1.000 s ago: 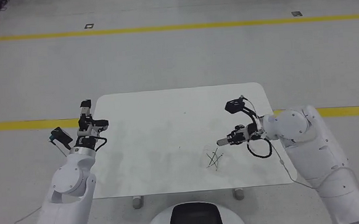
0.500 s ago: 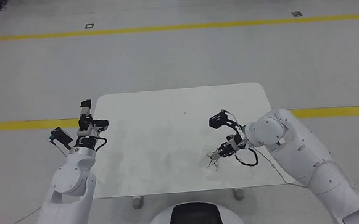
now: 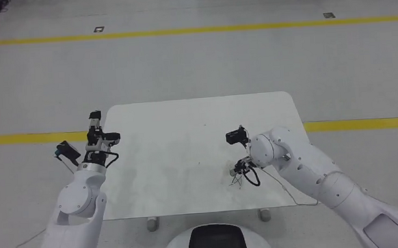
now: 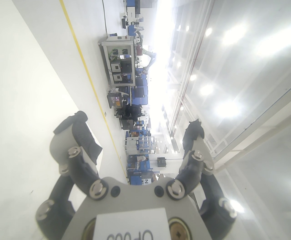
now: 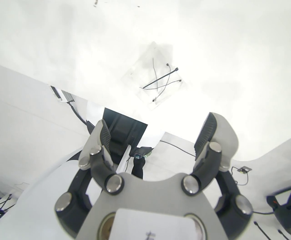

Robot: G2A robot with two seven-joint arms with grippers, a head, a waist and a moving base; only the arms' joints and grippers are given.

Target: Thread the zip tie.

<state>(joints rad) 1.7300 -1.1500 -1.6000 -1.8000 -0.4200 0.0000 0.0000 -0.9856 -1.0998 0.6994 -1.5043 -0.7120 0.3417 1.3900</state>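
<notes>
Right claw [image 5: 156, 119] swung inward, jaws apart, near zip ties [image 5: 161, 79].

The left arm [image 3: 80, 196] is bent at the robot's left side, with its forearm pointing forward, away from the body. The left gripper [image 4: 136, 120] is held about level and rolled onto its side. Its black fingers [image 4: 84, 136] are spread wide with nothing between them.

The right arm [image 3: 304, 165] reaches forward and inward, the elbow out to the right and the forearm angled toward the middle. Its wrist bends downward, so the right gripper [image 5: 156, 120] points down at a slant. Its ribbed pads [image 5: 205, 131] are well apart and hold nothing.
</notes>
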